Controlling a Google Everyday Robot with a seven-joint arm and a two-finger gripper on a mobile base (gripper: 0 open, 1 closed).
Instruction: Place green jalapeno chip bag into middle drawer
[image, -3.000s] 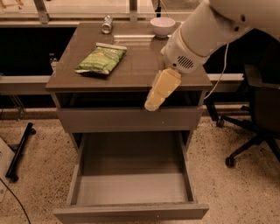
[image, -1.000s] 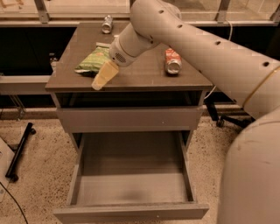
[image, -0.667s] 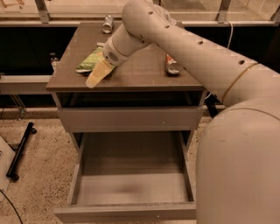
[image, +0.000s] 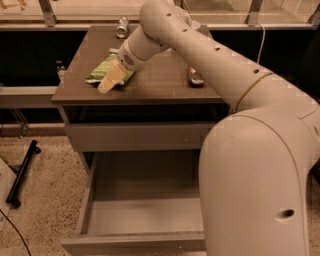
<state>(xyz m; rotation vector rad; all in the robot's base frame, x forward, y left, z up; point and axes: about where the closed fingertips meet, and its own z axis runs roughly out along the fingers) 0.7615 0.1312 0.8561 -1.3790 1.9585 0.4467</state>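
The green jalapeno chip bag (image: 103, 70) lies flat on the left part of the cabinet top (image: 150, 85). My gripper (image: 109, 84) hangs over the near edge of the bag, at the front left of the top, its cream fingers pointing down and to the left. The arm reaches across the cabinet from the right and hides part of the bag. The middle drawer (image: 145, 220) is pulled out below, its bare floor showing, with its right side hidden behind my arm.
A red soda can (image: 195, 77) lies on the right of the cabinet top. A silver can (image: 122, 27) stands at the back edge. A shallower closed drawer front (image: 140, 136) sits above the open drawer. A black stand leg (image: 22, 172) lies on the floor at left.
The gripper has swung from the front right of the cabinet leftward across the top to the chip bag. The bag has not moved.
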